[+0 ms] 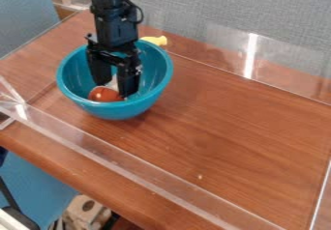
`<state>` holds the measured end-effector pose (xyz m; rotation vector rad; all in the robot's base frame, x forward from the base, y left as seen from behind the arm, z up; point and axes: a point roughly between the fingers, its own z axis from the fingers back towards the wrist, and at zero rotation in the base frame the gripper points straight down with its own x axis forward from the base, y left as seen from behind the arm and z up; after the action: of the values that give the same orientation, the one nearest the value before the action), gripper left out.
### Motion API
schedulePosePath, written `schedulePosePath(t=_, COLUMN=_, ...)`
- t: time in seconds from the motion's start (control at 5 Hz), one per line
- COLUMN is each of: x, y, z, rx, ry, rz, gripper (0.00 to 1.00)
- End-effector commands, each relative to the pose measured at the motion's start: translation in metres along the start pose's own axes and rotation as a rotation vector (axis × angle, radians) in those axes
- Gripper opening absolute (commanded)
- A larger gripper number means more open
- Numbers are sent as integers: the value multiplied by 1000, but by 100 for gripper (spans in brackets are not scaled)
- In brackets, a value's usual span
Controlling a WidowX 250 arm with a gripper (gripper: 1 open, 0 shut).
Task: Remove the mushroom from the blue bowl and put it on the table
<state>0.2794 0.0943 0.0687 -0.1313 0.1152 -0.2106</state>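
The mushroom lies tilted in the blue bowl, cap toward the near wall, stem angling up and away. The end effector is spread wide around it; contact is unclear.

Small yellow object; grey textured wall; clear acrylic edging.

no readable text, no legible labels

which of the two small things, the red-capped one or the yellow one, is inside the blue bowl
The mushroom, with its red-orange cap; the small yellow object lies outside, behind the bowl's far rim.
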Motion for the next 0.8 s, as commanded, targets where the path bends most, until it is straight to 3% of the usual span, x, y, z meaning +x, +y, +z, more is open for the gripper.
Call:
schedulePosePath(t=0.0, x=-1, y=5, z=8, rx=28, ry=-53, rz=-41, gripper=100)
schedulePosePath(t=0.4, x=5, y=0, z=-10, rx=18, ry=-67, rz=-69, gripper=100)
schedulePosePath(t=0.6, x=2, y=4, z=-3, rx=21, ry=-88, rz=-46, gripper=0)
